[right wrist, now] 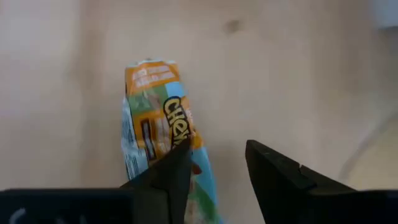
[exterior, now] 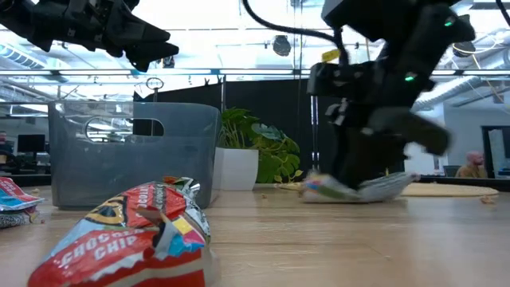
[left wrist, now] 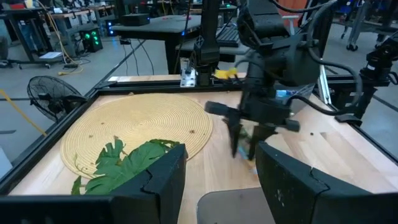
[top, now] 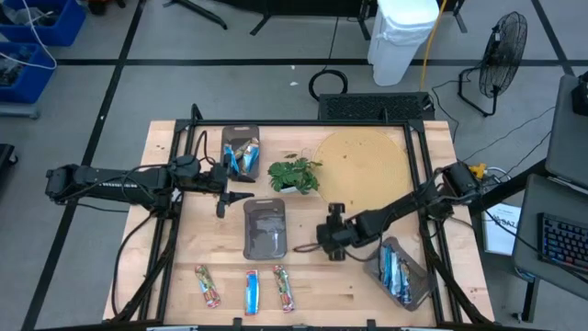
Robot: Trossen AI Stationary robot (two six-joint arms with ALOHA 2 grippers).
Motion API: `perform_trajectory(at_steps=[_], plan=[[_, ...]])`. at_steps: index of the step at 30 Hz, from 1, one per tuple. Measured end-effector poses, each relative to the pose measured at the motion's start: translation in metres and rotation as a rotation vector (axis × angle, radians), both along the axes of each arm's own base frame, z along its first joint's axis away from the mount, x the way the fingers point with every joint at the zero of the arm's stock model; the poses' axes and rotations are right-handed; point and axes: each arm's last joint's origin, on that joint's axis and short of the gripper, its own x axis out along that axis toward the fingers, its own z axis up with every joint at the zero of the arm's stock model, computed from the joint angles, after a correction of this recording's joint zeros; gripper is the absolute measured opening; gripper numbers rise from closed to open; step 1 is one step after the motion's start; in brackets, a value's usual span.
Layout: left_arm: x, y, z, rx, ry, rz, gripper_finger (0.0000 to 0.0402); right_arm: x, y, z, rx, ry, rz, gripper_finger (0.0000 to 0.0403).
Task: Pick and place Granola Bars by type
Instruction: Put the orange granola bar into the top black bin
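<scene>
We saw the right pincer (top: 323,246) lowered to the wooden table (top: 165,276), just right of the empty grey-brown plastic tray (top: 265,230) in the middle. In its wrist view the two dark fingers (right wrist: 168,177) stood apart, straddling the end of an orange, blue and green wrapped granola bar (right wrist: 160,118) that lay flat on the wood; one finger touched the wrapper, but we could not tell whether the bar was clamped. In the low view that same bar (exterior: 351,188) rested on the table under the pincer.

The left pincer (top: 220,204) hovered beside the far tray (top: 241,150), which held blue-wrapped bars, its fingers (left wrist: 158,180) apart with nothing between them. A second tray (top: 401,273) at the right front held more blue bars. Three loose bars lay along the near edge: a red multicoloured one (top: 208,285), a blue-silver one (top: 251,291) and another red one (top: 284,288). A small leafy green plant (top: 294,174) stood next to a round woven mat (top: 363,167).
</scene>
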Motion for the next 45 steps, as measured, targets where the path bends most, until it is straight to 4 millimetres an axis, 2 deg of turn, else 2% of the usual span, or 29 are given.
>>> perform_trajectory(at_steps=[6, 11, 14, 18, 26, 36, 45], plan=[[0.0, 0.0, 0.0, 0.0, 0.0, 0.0, 0.0198, 0.007, -0.01, 0.016, -0.065, -0.081, 0.051, 0.0142], [0.0, 0.0, -0.001, -0.002, 0.01, 0.0, 0.0198, 0.004, -0.008, 0.038, -0.036, -0.157, 0.081, 0.0145], [0.0, 0.0, -0.002, -0.003, 0.025, 0.0, 0.0198, 0.002, -0.001, 0.042, 0.032, -0.16, 0.13, 0.0146], [0.0, 0.0, -0.002, -0.002, 0.025, 0.0, 0.0198, 0.0, 0.005, 0.033, 0.041, -0.114, 0.161, 0.0147], [0.0, 0.0, -0.002, -0.001, 0.023, 0.0, 0.0198, 0.002, 0.003, 0.011, 0.009, -0.025, 0.156, 0.0166], [0.0, 0.0, -0.002, -0.001, 0.022, 0.0, 0.0198, 0.005, -0.006, 0.006, 0.04, -0.009, 0.111, 0.0221], [0.0, 0.0, -0.002, -0.001, 0.023, 0.0, 0.0198, -0.005, -0.015, -0.007, 0.071, 0.022, 0.048, 0.0228]])
